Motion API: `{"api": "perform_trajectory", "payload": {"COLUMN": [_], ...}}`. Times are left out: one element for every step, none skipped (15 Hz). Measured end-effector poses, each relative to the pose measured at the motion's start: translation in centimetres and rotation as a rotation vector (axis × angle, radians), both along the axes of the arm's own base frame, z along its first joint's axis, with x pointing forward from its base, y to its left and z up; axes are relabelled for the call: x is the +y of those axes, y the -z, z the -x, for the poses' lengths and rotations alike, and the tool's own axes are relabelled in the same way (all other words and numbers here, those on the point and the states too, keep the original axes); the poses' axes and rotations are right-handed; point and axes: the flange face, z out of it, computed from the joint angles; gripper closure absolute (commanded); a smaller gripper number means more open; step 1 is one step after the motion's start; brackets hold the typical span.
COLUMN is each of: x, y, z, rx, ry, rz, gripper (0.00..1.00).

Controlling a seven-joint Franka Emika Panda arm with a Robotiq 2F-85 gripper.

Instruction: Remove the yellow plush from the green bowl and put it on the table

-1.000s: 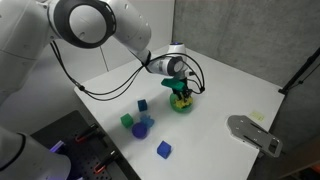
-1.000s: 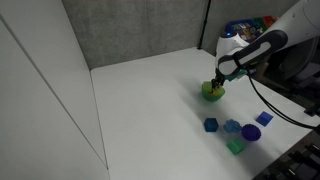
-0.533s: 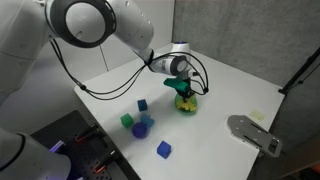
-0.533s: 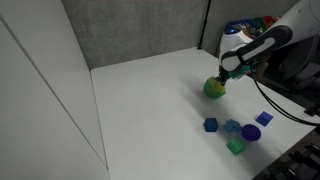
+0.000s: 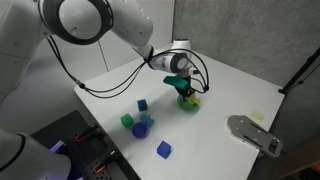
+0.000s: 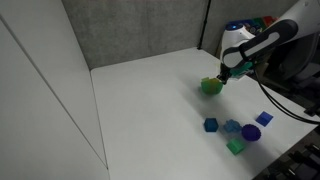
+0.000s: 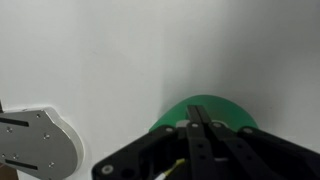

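Note:
The green bowl (image 5: 186,102) sits on the white table (image 5: 230,95) under my gripper (image 5: 182,88), and it looks tilted. It also shows in an exterior view (image 6: 209,87) and in the wrist view (image 7: 215,108). My gripper's fingers (image 7: 195,118) are pressed together over the bowl's rim and seem shut on it. A bit of the yellow plush (image 5: 196,100) shows at the bowl's edge. In the wrist view the plush is hidden by the gripper body.
Several toy blocks lie near the table's front: a blue cube (image 5: 164,149), a green cube (image 5: 127,121) and an irregular light-blue piece (image 5: 143,104). They also show in an exterior view (image 6: 236,132). A grey device (image 5: 253,133) lies at the table's corner.
The gripper and the green bowl have shifted together a little across the table and slightly upward. The bowl looks more tilted and yellow still shows at its edge.

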Motion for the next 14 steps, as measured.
{"api": "perform_trajectory", "payload": {"x": [0.1,0.2,0.3,0.5,0.7,0.8,1.0,1.0,1.1,1.0,1.0,0.8,0.7,0.6], "y": [-0.2,-0.3,-0.4,-0.6,-0.9,-1.2,-1.6,-2.1,-2.7,-3.3,-4.0,-4.7,-5.5,-6.3], "z": [0.0,0.0,0.0,-0.1,-0.1,-0.2,-0.2,-0.2,-0.2,-0.1,0.1,0.3,0.5,0.8], "rx": [0.003,0.003,0.002,0.000,-0.002,-0.005,-0.004,0.001,0.008,0.020,0.037,0.056,0.075,0.094], "ry": [0.001,0.000,-0.001,-0.002,-0.003,-0.001,0.003,0.006,0.011,0.015,0.023,0.032,0.039,0.046], "rz": [-0.002,-0.005,-0.009,-0.013,-0.018,-0.027,-0.040,-0.054,-0.067,-0.082,-0.094,-0.101,-0.107,-0.109], "gripper": [0.60,0.51,0.44,0.36,0.27,0.21,0.12,0.05,0.01,0.00,0.00,0.00,0.00,0.00]}}
